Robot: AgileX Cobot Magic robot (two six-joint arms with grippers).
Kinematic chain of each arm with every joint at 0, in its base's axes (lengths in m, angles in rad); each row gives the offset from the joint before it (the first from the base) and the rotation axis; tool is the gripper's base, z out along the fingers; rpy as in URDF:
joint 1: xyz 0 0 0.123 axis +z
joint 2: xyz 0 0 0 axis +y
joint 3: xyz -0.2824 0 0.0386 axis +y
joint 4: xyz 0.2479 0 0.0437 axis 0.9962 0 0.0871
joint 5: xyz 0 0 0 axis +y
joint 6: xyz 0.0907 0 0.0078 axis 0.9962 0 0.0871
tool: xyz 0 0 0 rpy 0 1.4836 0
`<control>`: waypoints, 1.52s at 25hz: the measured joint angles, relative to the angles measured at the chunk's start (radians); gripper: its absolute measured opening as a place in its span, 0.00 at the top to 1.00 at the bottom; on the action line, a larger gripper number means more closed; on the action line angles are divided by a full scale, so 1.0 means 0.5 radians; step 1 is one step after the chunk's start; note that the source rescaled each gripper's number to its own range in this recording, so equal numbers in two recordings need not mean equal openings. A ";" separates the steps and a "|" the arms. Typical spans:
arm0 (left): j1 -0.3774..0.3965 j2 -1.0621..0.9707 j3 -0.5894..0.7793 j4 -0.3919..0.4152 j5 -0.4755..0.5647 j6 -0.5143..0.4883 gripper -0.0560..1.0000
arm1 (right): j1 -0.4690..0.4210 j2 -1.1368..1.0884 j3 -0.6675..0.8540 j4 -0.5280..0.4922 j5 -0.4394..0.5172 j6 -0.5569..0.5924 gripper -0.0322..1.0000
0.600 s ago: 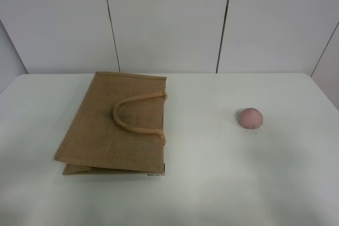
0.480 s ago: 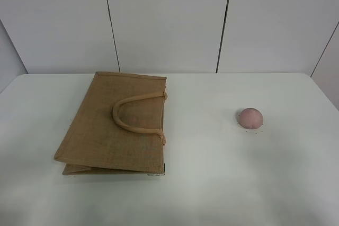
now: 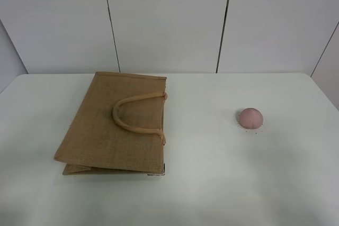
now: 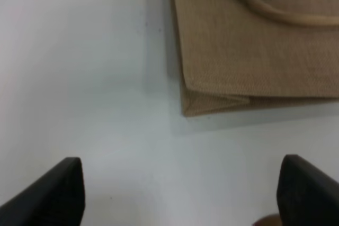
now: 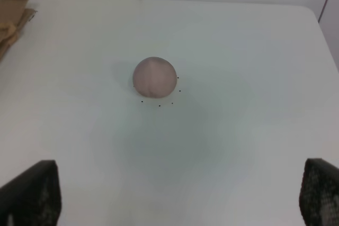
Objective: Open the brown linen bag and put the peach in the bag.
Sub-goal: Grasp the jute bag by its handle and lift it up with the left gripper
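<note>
Bag (image 3: 116, 125) lies flat and closed at 9 o'clock on the surface (image 3: 201, 183), its handled edge facing 3 o'clock toward the peach (image 3: 250, 117). Nearer the bag hangs the left tool (image 4: 180, 191), nearer the peach the right tool (image 5: 177, 194); both gape wide, empty.

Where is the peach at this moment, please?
In the exterior high view the peach lies on the white table, on the right side, well apart from the brown linen bag that lies flat on the left.

On the table (image 3: 212, 189), brown linen bag (image 3: 100, 130) flat at nine o'clock; peach (image 3: 250, 117) well apart at three.
</note>
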 joint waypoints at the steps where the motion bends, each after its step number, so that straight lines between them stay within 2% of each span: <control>1: 0.000 0.138 -0.060 0.000 0.000 0.000 0.00 | 0.000 0.000 0.000 0.000 0.000 0.000 0.00; 9: 0.000 1.419 -0.626 0.000 -0.154 -0.002 0.00 | 0.000 -0.002 0.000 0.000 0.000 0.000 0.00; 15: 0.000 2.431 -1.201 0.000 -0.199 -0.002 0.00 | 0.000 -0.002 0.000 0.000 0.000 0.000 0.00; 21: 0.000 3.171 -1.755 -0.020 -0.200 -0.010 0.00 | 0.000 -0.002 0.000 0.000 0.000 0.000 0.00; 25: -0.059 3.486 -2.007 -0.067 -0.150 -0.073 0.00 | 0.000 -0.002 0.000 0.000 0.000 0.000 0.00; 29: -0.252 3.663 -2.142 -0.092 -0.124 -0.196 0.00 | 0.000 -0.002 0.000 0.000 0.000 0.000 0.00; 34: -0.483 3.822 -2.257 -0.101 -0.191 -0.317 0.00 | 0.000 -0.002 0.000 0.000 0.000 0.000 0.00; 38: -0.511 3.934 -2.303 -0.045 -0.195 -0.408 0.00 | 0.000 -0.002 0.000 0.000 0.000 0.000 0.00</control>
